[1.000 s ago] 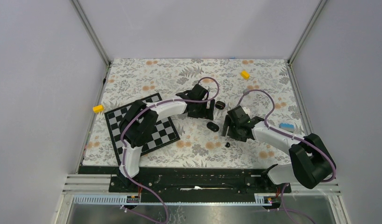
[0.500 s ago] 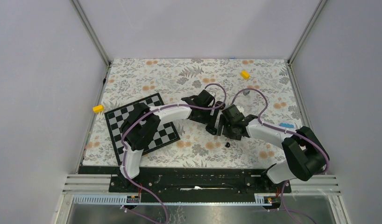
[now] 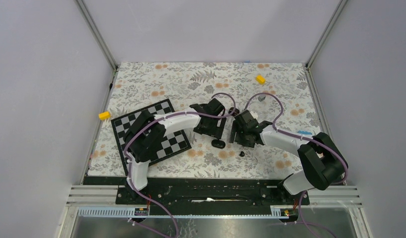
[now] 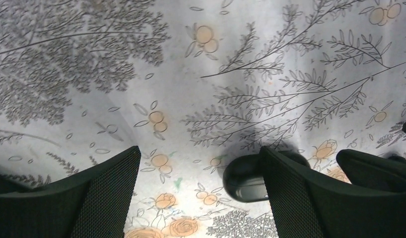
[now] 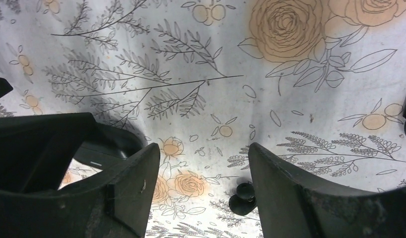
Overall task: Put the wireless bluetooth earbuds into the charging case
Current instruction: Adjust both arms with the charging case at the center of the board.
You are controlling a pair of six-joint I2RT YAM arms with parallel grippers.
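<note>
The right end effector (image 5: 202,148), fingers apart, hovers over one tiny earbud (image 5: 242,197) on the worktop (image 5: 310,89), likely light and slick, best pinched across its body, while the spread left end effector (image 4: 198,156) sits beside the charging case (image 4: 245,179).

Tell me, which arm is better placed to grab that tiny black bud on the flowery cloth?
Right. In its wrist view the earbud lies in the gap between the open fingers of the right gripper. The left gripper, also open, has the charging case by one finger instead.
</note>
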